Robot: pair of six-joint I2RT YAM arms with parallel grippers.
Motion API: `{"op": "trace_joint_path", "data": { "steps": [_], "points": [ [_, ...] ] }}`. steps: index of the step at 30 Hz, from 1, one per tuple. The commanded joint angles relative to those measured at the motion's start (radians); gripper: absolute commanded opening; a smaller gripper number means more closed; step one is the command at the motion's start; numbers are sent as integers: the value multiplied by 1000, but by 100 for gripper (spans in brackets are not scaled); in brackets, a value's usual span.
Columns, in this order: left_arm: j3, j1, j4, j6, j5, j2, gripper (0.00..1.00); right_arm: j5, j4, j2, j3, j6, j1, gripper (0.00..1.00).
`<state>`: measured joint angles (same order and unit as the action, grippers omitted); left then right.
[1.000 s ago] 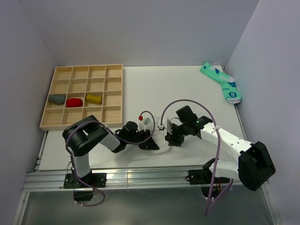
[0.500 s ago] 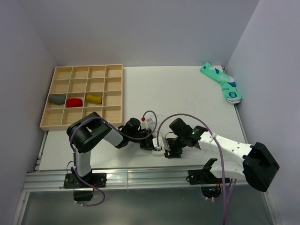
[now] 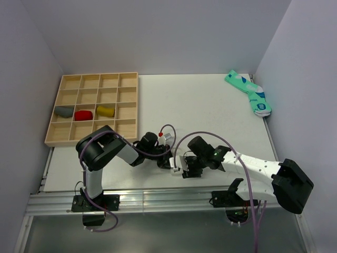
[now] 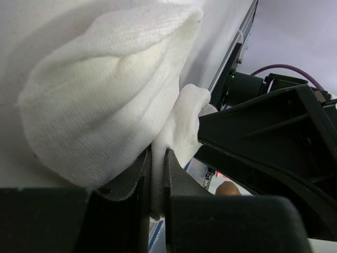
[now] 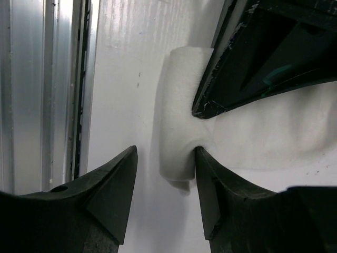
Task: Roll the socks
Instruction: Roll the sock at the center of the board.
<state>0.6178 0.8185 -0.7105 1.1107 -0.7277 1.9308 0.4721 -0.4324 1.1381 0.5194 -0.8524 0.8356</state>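
From above, the left gripper (image 3: 167, 162) and right gripper (image 3: 186, 170) hide nearly all of your white sock (image 4: 105, 100), which the left wrist view crops at its top edge and the right wrist view at its right edge.

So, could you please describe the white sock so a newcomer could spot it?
On the white table, look to the near edge, where the left arm and right arm meet. The white sock is bunched there, pinched in the left jaws; unlike the teal socks at the far right corner, it is plain white.
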Motion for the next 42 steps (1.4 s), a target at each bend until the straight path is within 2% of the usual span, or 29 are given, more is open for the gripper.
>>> {"op": "trace_joint_path", "data": {
  "steps": [1,8,11,13,15,17,19,25,31,33,36,38,42],
  "points": [
    [-27,4,115,-26,21,50,1,-30,90,26,-7,27,13,55],
    [-35,2,91,-14,8,37,0,-33,86,86,27,42,14,49],
    [-38,4,69,-5,-1,31,0,-21,54,120,53,52,14,42],
    [-41,4,63,-8,16,22,1,-18,37,141,63,58,14,29],
    [-55,-1,62,-9,39,-13,5,-16,31,149,71,72,14,22],
    [-75,-5,59,-21,79,-67,12,-15,20,149,70,85,11,20],
    [-81,-16,94,-52,123,-134,19,-13,12,150,70,96,10,19],
    [-108,-39,172,-112,293,-300,31,14,-45,192,108,116,-13,19],
    [-153,-42,267,-144,490,-430,33,40,-104,287,149,118,-39,19],
    [-199,-44,263,-149,546,-528,33,63,-143,331,195,118,-58,19],
    [-260,-42,243,-178,597,-588,30,109,-219,383,247,99,-85,19],
    [-331,-42,165,-193,610,-641,31,123,-262,443,306,75,-115,18],
    [-380,-25,118,-294,658,-700,31,180,-421,573,424,21,-168,19]
  ]
}}
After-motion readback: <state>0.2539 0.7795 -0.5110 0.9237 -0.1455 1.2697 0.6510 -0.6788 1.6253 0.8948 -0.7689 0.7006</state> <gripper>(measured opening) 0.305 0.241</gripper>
